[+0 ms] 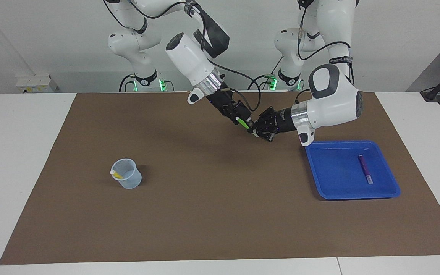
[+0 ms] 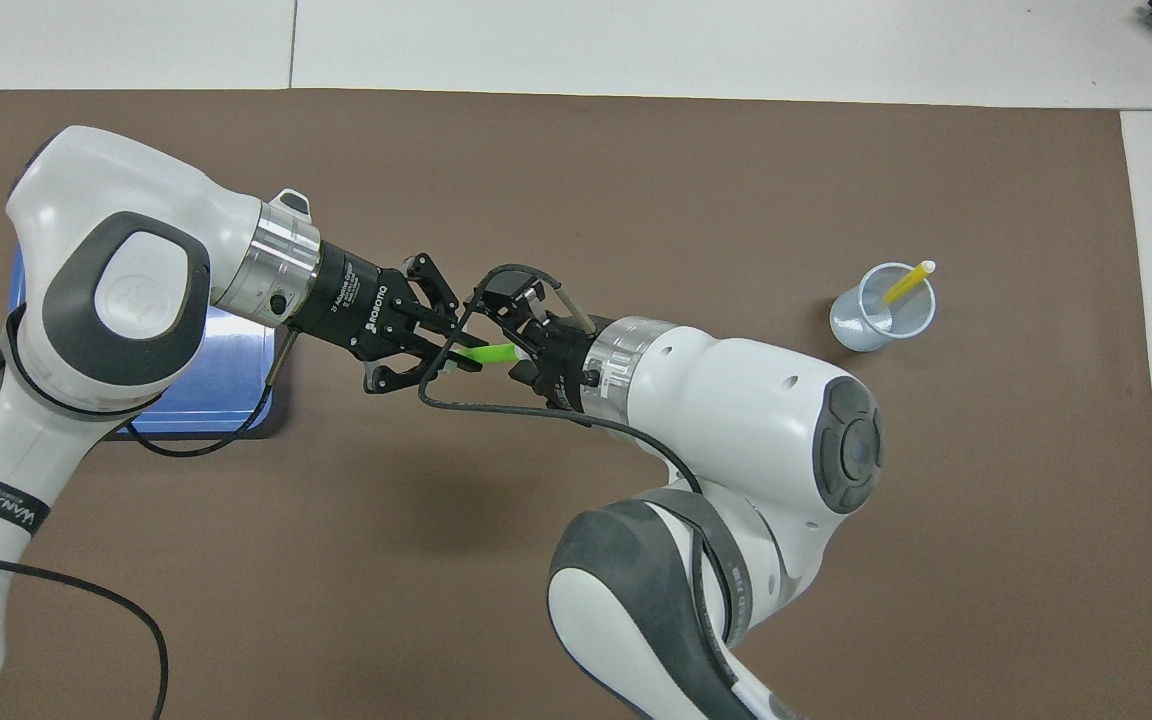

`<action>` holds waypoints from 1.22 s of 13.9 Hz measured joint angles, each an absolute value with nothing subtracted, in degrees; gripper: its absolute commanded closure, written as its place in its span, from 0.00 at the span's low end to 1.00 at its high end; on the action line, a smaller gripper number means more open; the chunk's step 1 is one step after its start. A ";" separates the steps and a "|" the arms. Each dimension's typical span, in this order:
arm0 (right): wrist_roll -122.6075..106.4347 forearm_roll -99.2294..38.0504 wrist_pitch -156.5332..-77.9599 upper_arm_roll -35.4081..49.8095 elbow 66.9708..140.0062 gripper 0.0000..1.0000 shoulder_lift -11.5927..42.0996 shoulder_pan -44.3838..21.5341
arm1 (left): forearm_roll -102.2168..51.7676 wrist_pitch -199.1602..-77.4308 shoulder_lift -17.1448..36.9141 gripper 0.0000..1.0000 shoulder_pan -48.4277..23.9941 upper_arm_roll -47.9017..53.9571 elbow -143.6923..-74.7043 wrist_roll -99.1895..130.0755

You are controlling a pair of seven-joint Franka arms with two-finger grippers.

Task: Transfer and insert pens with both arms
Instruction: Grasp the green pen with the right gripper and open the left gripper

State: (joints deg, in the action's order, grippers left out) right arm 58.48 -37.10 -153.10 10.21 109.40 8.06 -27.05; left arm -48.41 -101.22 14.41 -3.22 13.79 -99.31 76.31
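- Presently, facing view: the handover of the green pen [image 1: 244,122] is in hand. It hangs in the air over the brown mat [image 1: 204,214], out from the blue tray [image 1: 313,172] on the side toward the right arm's end of the table.
- Left gripper [image 1: 255,131] is clamped on one end of that pen, just off the tray's corner nearest the robots.
- Right gripper [image 1: 241,117] sits over the pen's other end; whether its fingers have pinched it yet, I cannot tell.
- Purple pen [image 1: 365,170] lies flat in the tray, untouched.
- Clear cup [image 1: 128,179] stands well apart from the tray, toward the right arm's end; the yellow pen [image 1: 116,174] already leans in it.
- Overhead view: the green pen [image 2: 491,353] bridges the two grippers, left gripper [image 2: 436,358] and right gripper [image 2: 526,342] tip to tip.
- The cup [image 2: 851,325] holds the yellow pen [image 2: 908,283] upright-ish, cap out over the rim.
- Judgement: one pen in, one mid-transfer, one waiting.
- Next move calls for a firm right-hand pinch before the left lets go, then a carry away from the tray to the cup.
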 measured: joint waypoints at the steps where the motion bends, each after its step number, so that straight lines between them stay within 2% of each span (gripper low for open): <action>1: 58.48 -37.10 -153.10 10.21 109.41 0.15 8.06 -27.05 | -48.41 -101.20 14.41 1.00 -3.23 13.83 -99.32 76.30; 2: 58.48 -37.10 -153.10 10.21 109.41 0.17 8.06 -27.05 | -48.41 -101.19 14.41 1.00 -3.25 13.89 -99.32 76.29; 6: 58.48 -37.10 -153.10 10.21 109.41 0.71 8.06 -27.05 | -48.41 -101.18 14.41 1.00 -3.27 13.94 -99.34 76.28; 8: 58.48 -37.10 -152.84 10.18 109.69 0.95 8.04 -27.01 | -48.39 -101.29 14.37 1.00 -3.22 13.62 -99.28 76.28; 9: 58.48 -37.10 -152.73 10.19 109.90 1.00 8.04 -27.02 | -48.39 -101.33 14.34 1.00 -3.19 13.36 -99.24 76.27; 17: 58.48 -37.10 -152.57 10.18 110.15 1.00 8.04 -27.01 | -48.32 -101.37 14.30 1.00 -3.15 13.20 -99.21 75.89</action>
